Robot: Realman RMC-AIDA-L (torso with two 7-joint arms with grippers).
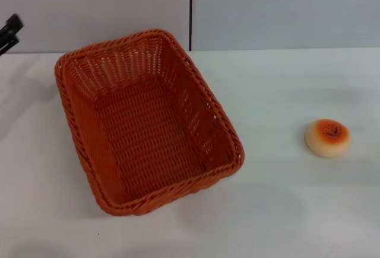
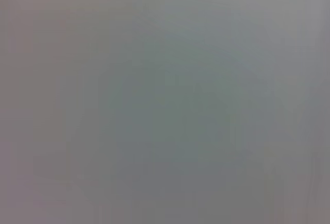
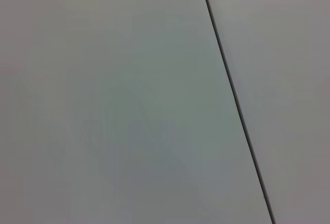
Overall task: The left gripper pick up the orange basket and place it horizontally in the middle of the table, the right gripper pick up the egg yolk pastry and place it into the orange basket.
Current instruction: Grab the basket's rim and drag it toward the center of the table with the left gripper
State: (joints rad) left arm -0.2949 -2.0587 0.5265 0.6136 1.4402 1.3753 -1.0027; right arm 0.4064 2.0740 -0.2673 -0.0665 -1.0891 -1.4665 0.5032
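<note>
Where the head view meets its far left edge, the left tool (image 1: 10,32) shows only as two slim black fingers poking in above the tabletop (image 1: 285,210); they stand apart, touch nothing, and sit well clear of the basket. Whether that gap means fully spread I cannot tell.

Right of them, the basket (image 1: 89,145) stands upright on the tabletop, left of centre, its long side running from far to near and skewed a little, the near end swung rightward. Nothing lies inside it; the woven floor shows bare.

Further right, well apart from the basket, the pastry (image 1: 328,137) rests on the tabletop, browned top up with dark specks at its centre.

Behind the tabletop, a pale wall (image 1: 285,9) carries a dark vertical seam (image 1: 190,9), which the right wrist view also catches. The left wrist view shows only a blank grey surface. The right tool is not visible.
</note>
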